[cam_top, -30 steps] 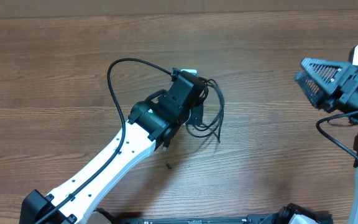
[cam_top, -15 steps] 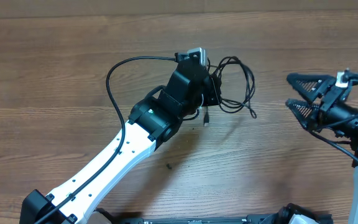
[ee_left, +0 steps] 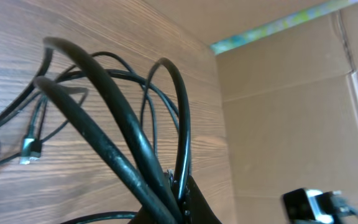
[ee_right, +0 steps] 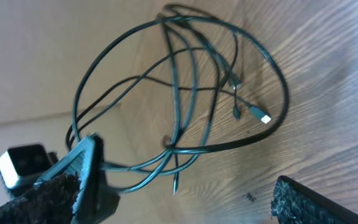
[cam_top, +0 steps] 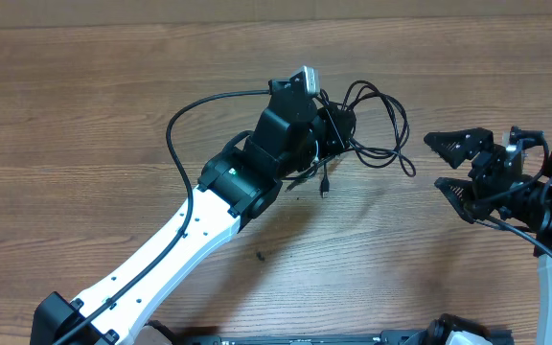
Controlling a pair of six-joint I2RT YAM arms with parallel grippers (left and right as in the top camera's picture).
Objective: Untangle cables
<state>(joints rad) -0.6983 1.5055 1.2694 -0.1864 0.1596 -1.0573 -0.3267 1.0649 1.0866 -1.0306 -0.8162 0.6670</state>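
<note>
left gripper (cam_top: 332, 132) clamped on thin black tangled cables (cam_top: 383, 120) | right gripper (cam_top: 441, 163) agape, empty | risk: wrong-loop pull tightens knot

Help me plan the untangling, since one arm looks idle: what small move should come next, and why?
Probably ease the right pincer onto the nearest loop of the cables and close. The left pincer is shut on the bunch, loops fan toward the right one, which stands open, empty.

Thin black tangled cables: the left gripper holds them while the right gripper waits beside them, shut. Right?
No: the right gripper is open, its jaws spread wide, as the overhead view shows. The left gripper does hold the thin black cables.
</note>
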